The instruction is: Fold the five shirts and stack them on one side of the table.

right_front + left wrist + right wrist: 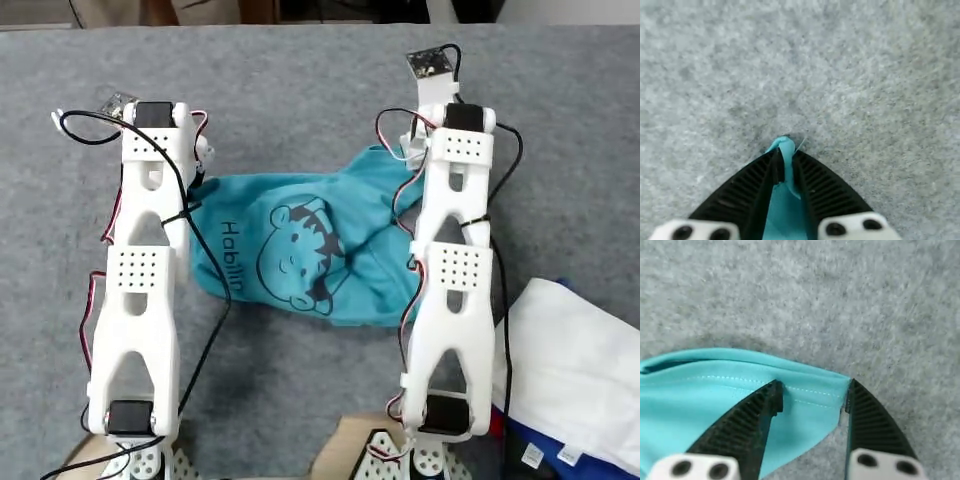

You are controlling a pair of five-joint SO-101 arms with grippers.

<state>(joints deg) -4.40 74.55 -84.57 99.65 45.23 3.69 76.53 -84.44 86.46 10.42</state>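
Left gripper (pixel 785 157) is pressed together on a thin tuft of the teal shirt (pixel 786 202), caught only at the very tips, while the right gripper (pixel 813 387) stands spread, its jaws on either side of a hemmed corner of that shirt (pixel 715 390) without biting it. The shirt (pixel 300 250) lies rumpled on the grey desk (pixel 300 90) between the two arms, with a diagonal crease running through its printed front. The likeliest failure is the left pinch slipping, since so little cloth sits between the jaws that a lift or pull could draw it free. If the left arm moves before the right one closes, the cloth would probably drag to one side and bunch, and any fold made over that crease would come out lopsided. From above, the arms cover both side edges of the shirt and the grippers themselves, so sleeves and collar cannot be placed. A white and blue pile of cloth (pixel 580 370) at the near right is cut by the frame edge, and how many shirts it holds, or whether they are folded, cannot be told.
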